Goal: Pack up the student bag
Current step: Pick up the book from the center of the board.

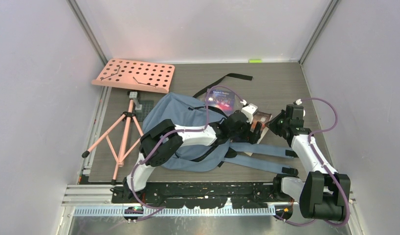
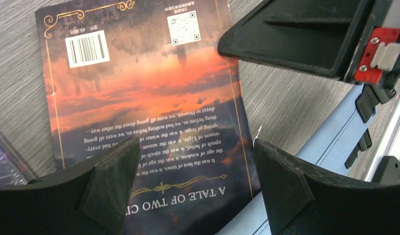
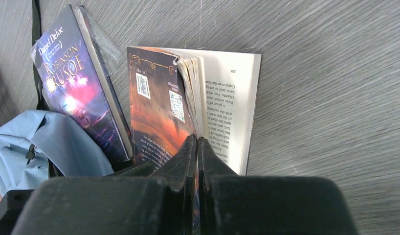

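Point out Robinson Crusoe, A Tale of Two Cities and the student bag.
Robinson Crusoe [image 3: 78,88]: right wrist view, front cover.
A Tale of Two Cities [image 2: 139,93]: left wrist view, back cover.
student bag [image 1: 176,110]: top view, fabric body.

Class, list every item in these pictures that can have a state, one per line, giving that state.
student bag: lying flat, both books outside it.
Robinson Crusoe book: closed.
Tale of Two Cities book: partly open.
left gripper: open, over that book.
right gripper: shut on that book's edge.
music stand: lying down, legs spread.
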Tool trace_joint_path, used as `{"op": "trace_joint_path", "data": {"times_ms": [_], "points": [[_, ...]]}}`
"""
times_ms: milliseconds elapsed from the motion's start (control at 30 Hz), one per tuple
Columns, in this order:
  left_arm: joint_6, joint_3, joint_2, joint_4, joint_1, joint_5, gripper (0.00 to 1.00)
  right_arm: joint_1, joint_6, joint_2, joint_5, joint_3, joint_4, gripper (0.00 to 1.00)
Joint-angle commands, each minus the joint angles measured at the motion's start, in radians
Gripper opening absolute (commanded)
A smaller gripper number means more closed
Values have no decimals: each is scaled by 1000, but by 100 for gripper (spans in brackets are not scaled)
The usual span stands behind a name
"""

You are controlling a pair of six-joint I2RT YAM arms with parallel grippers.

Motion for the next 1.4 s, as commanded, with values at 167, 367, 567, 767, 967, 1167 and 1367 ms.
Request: {"op": "trace_joint_path", "data": {"times_ms": [167,367,567,767,967,1167,1367], "points": [[61,138,84,16,-48,-46,92,-2,20,-6,-13,48,59,1],[125,221,131,-148,-75,-201,75,-3,20,-6,-15,50,60,1],[184,216,132,-174,-88,-286,49,-3,20,-11,-12,45,59,1],[224,201,114,-166,-102,-295,13,-3,21,-13,-7,42,57,1],[229,203,98,-168,-108,-294,0,-3,45,4,0,40,48,3],[217,188,77,-159,-108,-289,0,-3,81,40,5,29,51,35],[206,178,66,-152,-108,-286,0,-3,108,55,4,0,88,54]]}}
